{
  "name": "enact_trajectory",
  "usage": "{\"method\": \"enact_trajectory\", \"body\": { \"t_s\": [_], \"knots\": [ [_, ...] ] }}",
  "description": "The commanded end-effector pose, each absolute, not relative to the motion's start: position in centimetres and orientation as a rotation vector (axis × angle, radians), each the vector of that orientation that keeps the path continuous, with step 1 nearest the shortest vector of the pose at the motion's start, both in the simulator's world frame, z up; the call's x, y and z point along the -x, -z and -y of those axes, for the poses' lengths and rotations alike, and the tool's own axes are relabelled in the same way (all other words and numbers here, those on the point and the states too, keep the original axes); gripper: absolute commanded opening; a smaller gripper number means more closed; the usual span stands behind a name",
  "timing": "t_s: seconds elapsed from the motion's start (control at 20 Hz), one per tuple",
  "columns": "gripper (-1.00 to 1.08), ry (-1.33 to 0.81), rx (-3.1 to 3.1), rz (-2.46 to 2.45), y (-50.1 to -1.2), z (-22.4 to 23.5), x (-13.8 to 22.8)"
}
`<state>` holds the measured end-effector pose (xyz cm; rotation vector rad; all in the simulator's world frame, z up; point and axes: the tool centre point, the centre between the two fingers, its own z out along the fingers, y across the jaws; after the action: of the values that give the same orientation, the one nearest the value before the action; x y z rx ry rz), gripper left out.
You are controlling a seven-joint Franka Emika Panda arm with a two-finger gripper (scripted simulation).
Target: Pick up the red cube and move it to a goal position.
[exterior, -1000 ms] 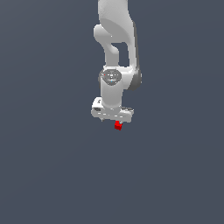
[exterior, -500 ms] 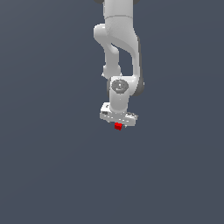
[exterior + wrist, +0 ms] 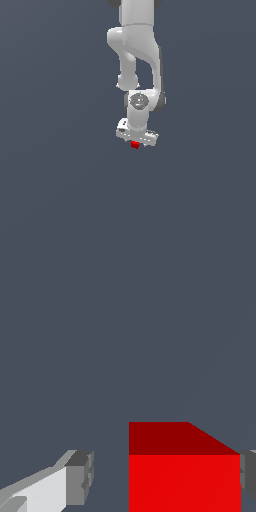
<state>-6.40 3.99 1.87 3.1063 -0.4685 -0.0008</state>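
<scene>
Brings the gripper (image 3: 136, 142) lower than a second ago, astride the red cube (image 3: 135, 145), unmoved just below frame centre. Leaves fingers (image 3: 79, 479) apart, one pad clear. Calls for closing, then lifting.

i am seeing only a plain, dark blue-grey background (image 3: 55, 190) filling the whole exterior view, flat and even in tone, with no edges or markings showing on it. in the wrist view the same dark blue-grey surface (image 3: 100, 331) is filling most of the picture, smooth and unbroken. i cannot tell whether it is a floor, a tabletop or just backdrop.
</scene>
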Motion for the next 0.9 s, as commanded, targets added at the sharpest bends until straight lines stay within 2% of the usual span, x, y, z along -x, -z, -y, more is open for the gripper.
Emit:
{"method": "enact_trajectory", "body": {
  "t_s": [0.0, 0.05, 0.85],
  "knots": [
    [1.00, 0.000, -3.107, 0.467, -2.0, -3.9, 6.3],
    [-1.00, 0.000, -3.107, 0.467, -2.0, -3.9, 6.3],
    [-1.00, 0.001, -3.107, 0.467, -3.0, -3.6, 6.1]
  ]
}}
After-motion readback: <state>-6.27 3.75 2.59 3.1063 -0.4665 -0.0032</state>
